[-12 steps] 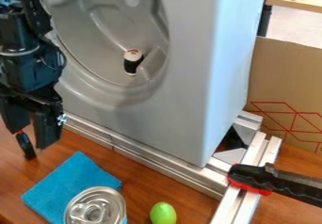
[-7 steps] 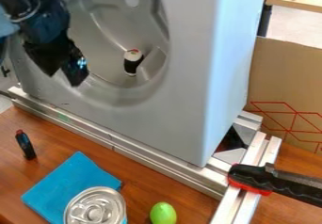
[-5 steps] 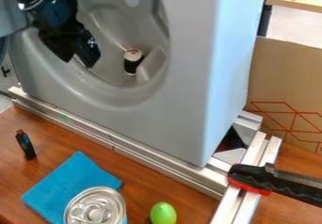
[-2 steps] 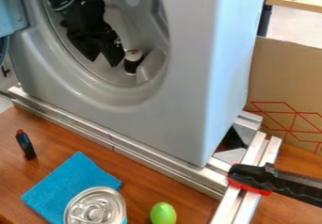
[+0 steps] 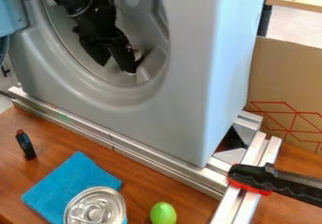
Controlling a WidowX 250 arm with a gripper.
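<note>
Wood tabletop (image 5: 63,140) w/ blk red-topped item (image 5: 25,144) far L, blue cloth (image 5: 66,178), then blk gripper (image 5: 117,68) in grey recess (image 5: 94,84), fingers apart, R one by small white-topped item (image 5: 138,55); prob. approach step, next move needs careful alignment

Blue cloth (image 5: 66,183), metal can (image 5: 95,210), green egg-shaped object (image 5: 164,214), black-and-red tool (image 5: 250,176), brown cardboard (image 5: 286,79).

The black two-finger gripper (image 5: 117,68) is inside the round hollow of the grey housing (image 5: 179,96), its fingers apart, close to a small black-and-white cylinder (image 5: 138,56). The brown wooden table (image 5: 141,185) carries a flat blue cloth (image 5: 69,178) and a silver metal can (image 5: 95,209).
</note>
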